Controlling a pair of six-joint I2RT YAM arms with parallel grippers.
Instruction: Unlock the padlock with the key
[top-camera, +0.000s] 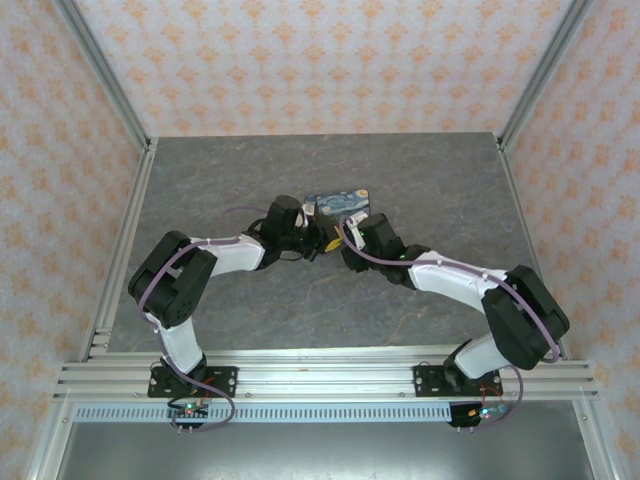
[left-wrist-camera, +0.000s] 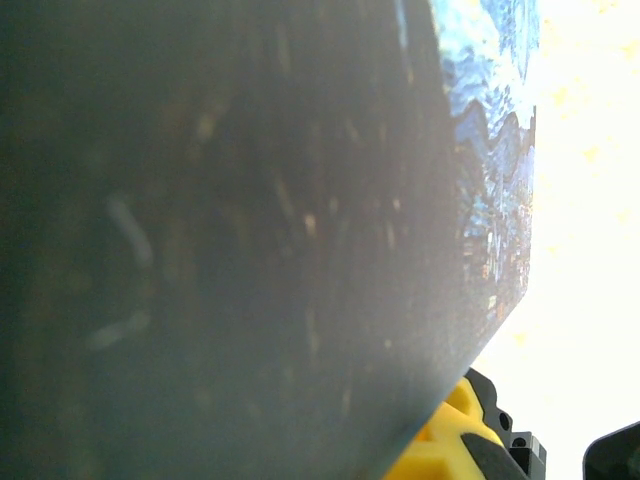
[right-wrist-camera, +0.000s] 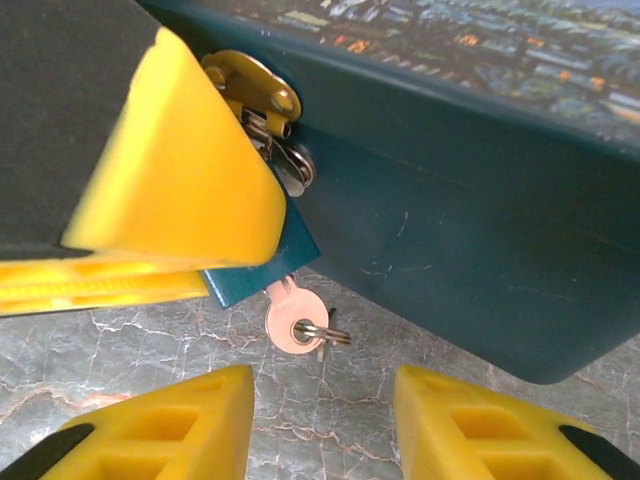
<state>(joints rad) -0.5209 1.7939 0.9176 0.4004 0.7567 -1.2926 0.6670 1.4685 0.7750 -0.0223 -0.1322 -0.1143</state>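
Between the yellow fingers (right-wrist-camera: 170, 425) of your right gripper (right-wrist-camera: 322, 425) there is an open gap. The jaws stand apart and hold nothing. Just ahead of that gap, clear of both fingertips, is the key (right-wrist-camera: 297, 322), its round pale head and small wire ring (right-wrist-camera: 335, 335) turned toward the camera. Its blade runs into the teal padlock (right-wrist-camera: 262, 268), of which you see only one corner.

Your left gripper (top-camera: 312, 243) is closed on that padlock. One broad yellow finger (right-wrist-camera: 175, 190) lies over its face and a second sits beneath, with the teal body pinched between them. Above it, the silver shackle (right-wrist-camera: 292, 168) passes through a brass hasp (right-wrist-camera: 250, 85) on the front wall of the box (right-wrist-camera: 450, 230).

Room around the key head is tight on two sides. The left gripper's finger crowds it from the left, and the dark box wall slopes in from the right. Below and to either side of the head you have bare marbled table (right-wrist-camera: 330, 385).

From your left wrist, the box wall is a close dark blur. The printed lid (left-wrist-camera: 490, 150) shows along its right edge, and a yellow fingertip (left-wrist-camera: 450, 440) shows at the bottom.

From above, the box sits mid-table with both arms reaching in to its near side, the wrists almost meeting. Bare tabletop lies wide on the far side and to left and right. Metal posts (top-camera: 100, 60) rise at the far corners against patterned walls (top-camera: 320, 60), and a rail (top-camera: 320, 375) spans the near edge.
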